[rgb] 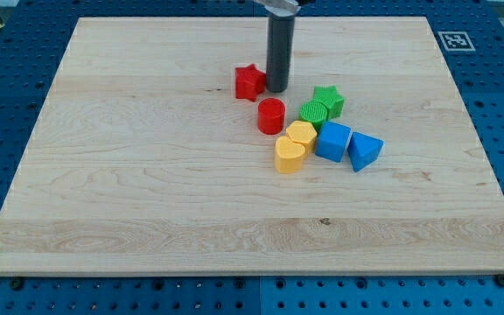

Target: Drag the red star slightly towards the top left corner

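Observation:
The red star [249, 81] lies on the wooden board [129, 175], above the middle. My tip [276, 89] stands just to the star's right, touching or nearly touching its right edge. The dark rod rises from there out of the view's top. A red cylinder [271, 115] stands just below the tip and to the lower right of the star.
A cluster lies to the lower right of the tip: a green star [329, 100], a green ridged block [314, 111], two yellow blocks [302, 134] [290, 154], a blue block [332, 141] and a blue triangle [364, 150]. A tag marker [455, 39] sits at the top right.

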